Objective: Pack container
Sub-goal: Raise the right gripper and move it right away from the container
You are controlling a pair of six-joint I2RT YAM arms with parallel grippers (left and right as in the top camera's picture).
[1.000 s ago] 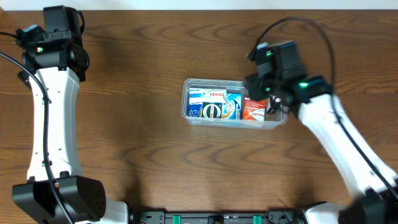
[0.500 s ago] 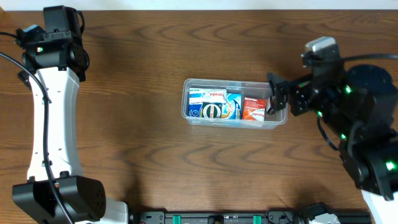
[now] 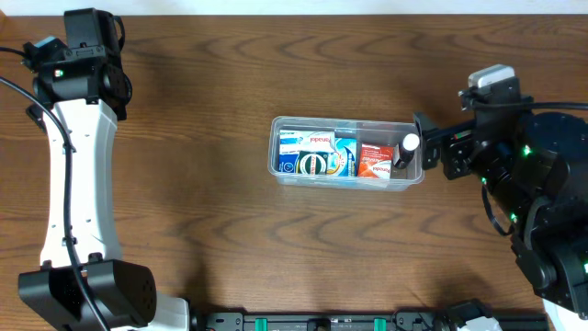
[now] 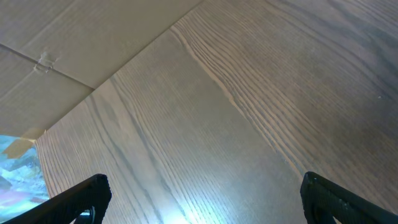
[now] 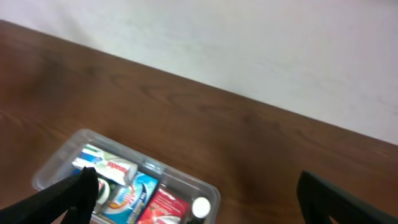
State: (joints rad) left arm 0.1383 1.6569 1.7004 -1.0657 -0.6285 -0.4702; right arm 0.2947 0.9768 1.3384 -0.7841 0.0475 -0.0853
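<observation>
- Container (image 3: 272,154): clear rectangular bin with rounded corners and a rim. It stands on the table (image 3: 202,221) a little right of centre, long side running left to right.
- Contents, left and middle: blue-and-white boxes (image 3: 317,152) packed side by side. Their number is too hard to tell.
- Contents, right part: 1 red box (image 3: 375,162) just beside the blue ones, and 1 small bottle (image 3: 409,143) with a white cap facing up. The bottle stands against the bin's right end wall.
- Right gripper (image 5: 196,193): fingers spread wide, nothing between them. From above it sits just off the right end of the bin, near the bottle, with no contact visible. Its own camera looks down on the bin from that end.
- Left gripper (image 4: 205,199): fingers spread wide, holding nothing. It hangs over bare wood near the table's far left corner, well apart from the bin.
- Left arm (image 3: 78,165): white, stretched along the left side of the table from its base at the near edge.
</observation>
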